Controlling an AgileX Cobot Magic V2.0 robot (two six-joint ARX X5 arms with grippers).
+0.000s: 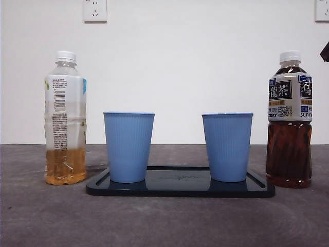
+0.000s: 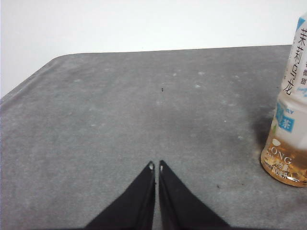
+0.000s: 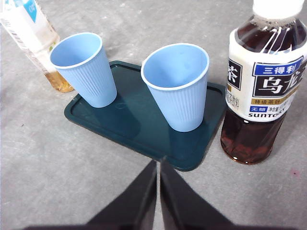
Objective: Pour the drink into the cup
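**Bottles capped, cups empty, nothing grasped**

Right gripper [image 3: 158, 163] and left gripper [image 2: 157, 166] both closed, empty. On the worktop [image 1: 164, 221], two light, tippable blue cups [image 1: 128, 146] [image 1: 227, 146] stand on a dark tray [image 1: 180, 190]. Flanking it: oolong tea bottle [image 1: 289, 123], fuller and likely heavier; pale tea bottle [image 1: 65, 118], under half full. Grip mid-label.

A plain white wall [image 1: 205, 62] rises behind the grey, faintly speckled worktop [image 1: 164, 221]. Two white power sockets [image 1: 95, 10] sit high on it, one near each upper corner.

Grey table [image 1: 164, 221] against a white wall [image 1: 195, 62]; two white wall sockets [image 1: 95, 10] high up, near the top edge.
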